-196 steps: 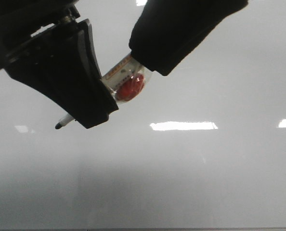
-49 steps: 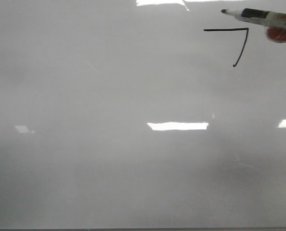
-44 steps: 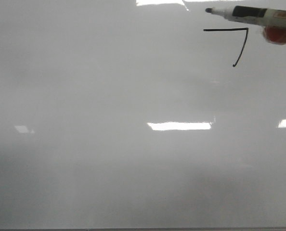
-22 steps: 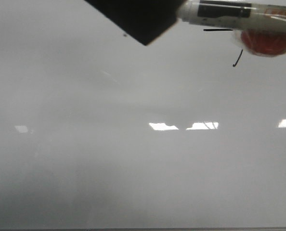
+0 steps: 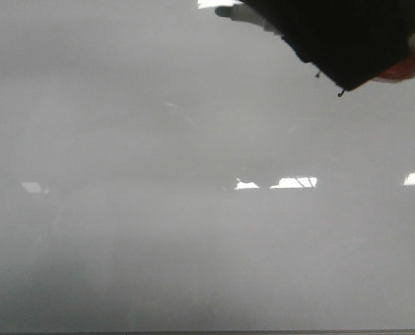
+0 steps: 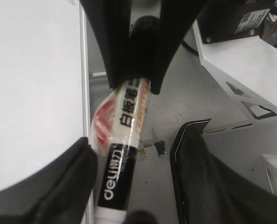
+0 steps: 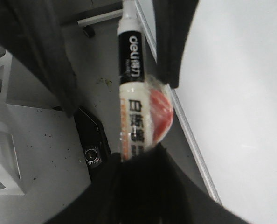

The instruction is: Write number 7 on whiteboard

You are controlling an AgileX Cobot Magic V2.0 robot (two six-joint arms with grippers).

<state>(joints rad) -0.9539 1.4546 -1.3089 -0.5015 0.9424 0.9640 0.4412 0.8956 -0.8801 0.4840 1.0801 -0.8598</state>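
The whiteboard fills the front view; it also shows in the left wrist view and the right wrist view. Of the number 7, only the tiny hook shows; the rest is hidden behind a black gripper finger. My right gripper is shut on the body of a white marker with a black band and a red piece taped on. My left gripper is open, its fingers on either side of the marker's writing tip.
The board's thin metal frame edge runs beside the marker. Beyond it are a grey floor, a white angular robot base and a small black device.
The marker has moved back from the finished 7. A black gripper finger has come in from the left and now covers the marker and most of the 7.
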